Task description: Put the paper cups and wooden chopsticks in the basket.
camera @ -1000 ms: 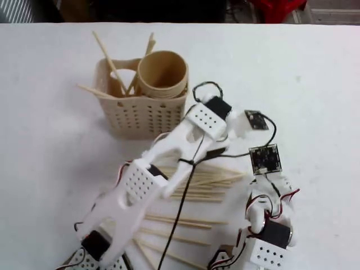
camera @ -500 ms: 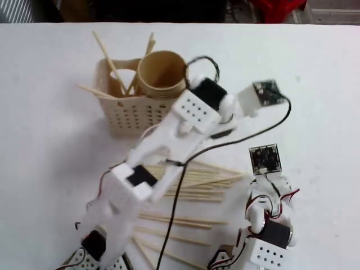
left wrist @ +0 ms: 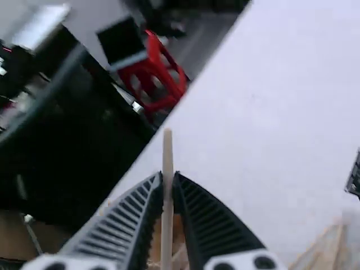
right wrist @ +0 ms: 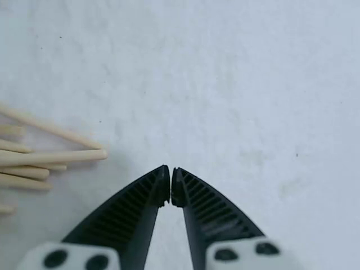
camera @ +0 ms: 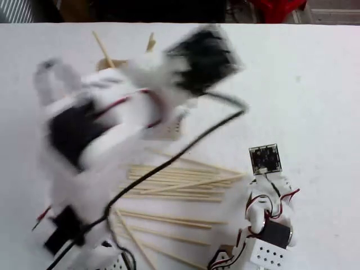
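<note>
My left gripper (left wrist: 167, 183) is shut on a wooden chopstick (left wrist: 167, 163) that stands up between its black fingers. In the high view the left arm (camera: 112, 124) is raised and blurred over the basket (camera: 169, 125), hiding most of it and the paper cup. Chopstick tips (camera: 102, 48) poke out of the basket behind the arm. A pile of wooden chopsticks (camera: 180, 183) lies on the table in front of the basket. My right gripper (right wrist: 170, 183) is shut on nothing, just above the bare table beside the pile's ends (right wrist: 53, 157).
The right arm (camera: 267, 225) rests at the table's near right, its camera board (camera: 264, 158) facing up. More loose chopsticks (camera: 163, 225) lie near the front edge. A red stool (left wrist: 154, 79) and dark clutter sit beyond the table's far edge.
The left arm has swung up and to the left, from the pile to above the basket, carrying a chopstick. The right arm has not moved.
</note>
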